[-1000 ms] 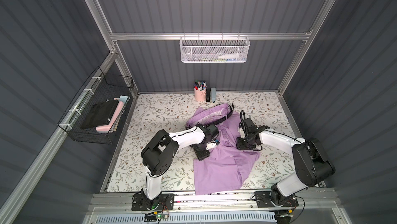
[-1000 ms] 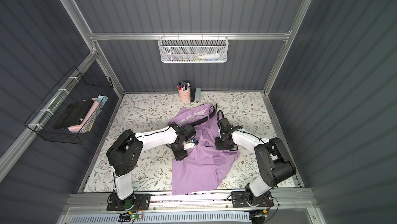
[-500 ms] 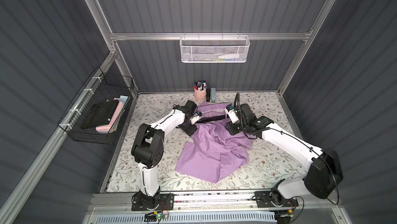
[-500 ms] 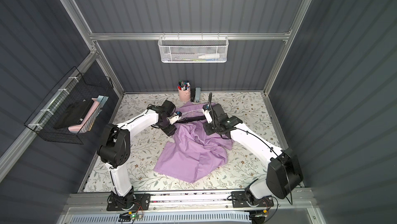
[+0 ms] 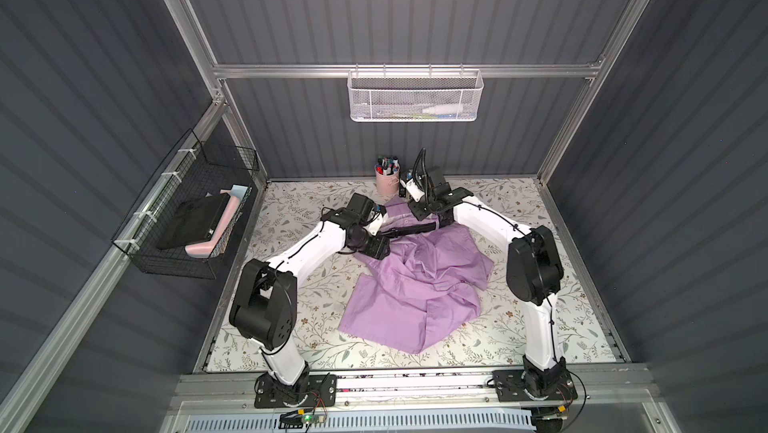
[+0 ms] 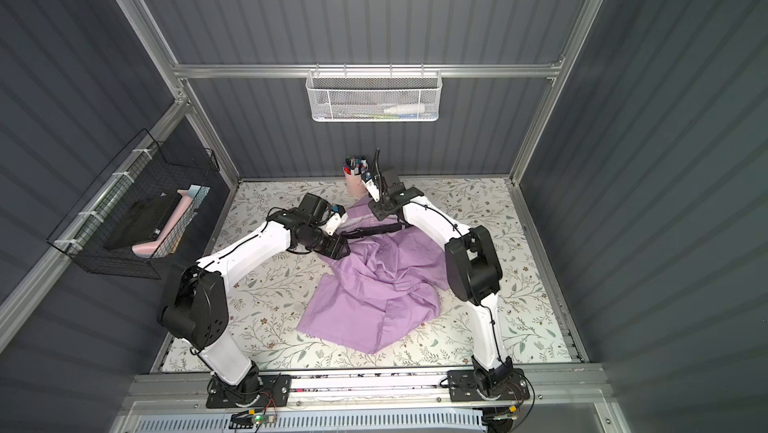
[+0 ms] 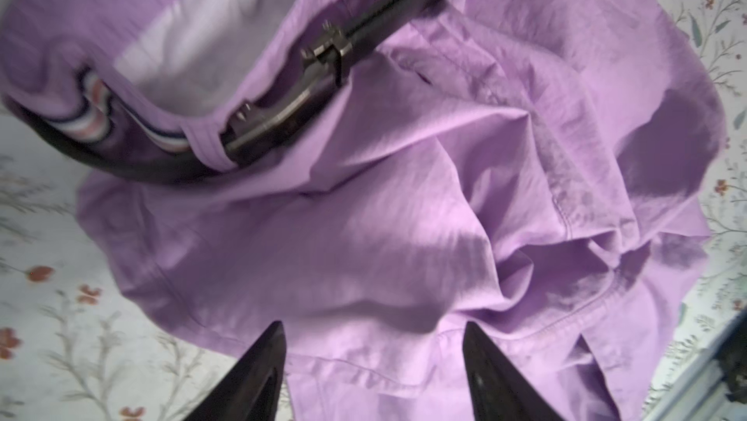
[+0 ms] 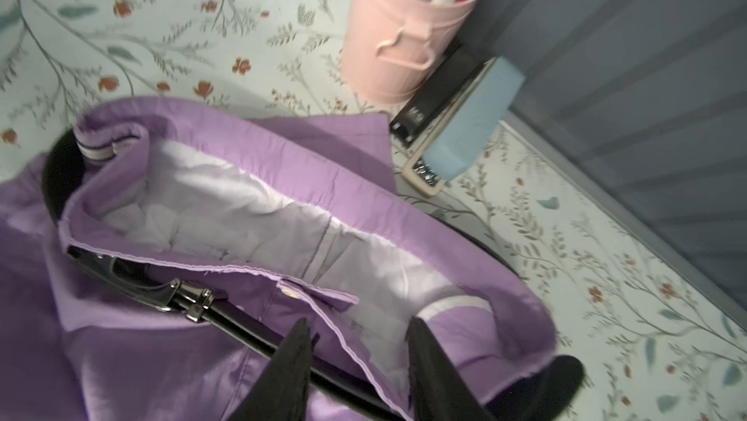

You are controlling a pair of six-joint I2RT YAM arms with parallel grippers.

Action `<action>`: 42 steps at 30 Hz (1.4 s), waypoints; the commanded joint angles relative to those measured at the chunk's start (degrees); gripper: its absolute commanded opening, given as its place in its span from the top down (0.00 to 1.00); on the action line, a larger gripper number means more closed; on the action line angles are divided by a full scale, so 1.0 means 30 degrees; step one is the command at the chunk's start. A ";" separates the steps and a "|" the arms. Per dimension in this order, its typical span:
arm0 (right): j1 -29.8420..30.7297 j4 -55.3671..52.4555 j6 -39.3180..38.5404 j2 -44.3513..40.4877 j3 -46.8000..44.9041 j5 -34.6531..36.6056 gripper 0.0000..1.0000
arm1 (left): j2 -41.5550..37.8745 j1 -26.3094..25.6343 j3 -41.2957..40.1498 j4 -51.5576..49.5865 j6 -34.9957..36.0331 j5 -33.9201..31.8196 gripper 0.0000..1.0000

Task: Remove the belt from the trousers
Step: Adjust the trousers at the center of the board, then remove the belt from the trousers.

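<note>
Passing beneath right fingers (image 8: 287, 374) — belt (image 8: 238, 325)

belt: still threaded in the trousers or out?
Still threaded: in the left wrist view the belt passes under a purple loop right by its buckle and wraps round the trousers' waistband.

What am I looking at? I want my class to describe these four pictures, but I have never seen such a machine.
It is a robot with two white arms, a left arm and a right arm, each ending in a two-fingered gripper. Two pictures look down on the whole table from above. The other two come from cameras on the wrists. On the flowered table lie purple trousers with a black belt threaded through a belt loop, and a pink cup of pens stands at the back. The left gripper is open over the cloth and holds nothing. The right gripper is open above the belt and holds nothing either.
</note>
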 commanded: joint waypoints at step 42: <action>-0.1181 -0.6593 -0.2102 -0.1726 0.3759 -0.9217 1.00 | -0.2091 0.1160 -0.0657 -0.0146 -0.2631 -0.2106 0.26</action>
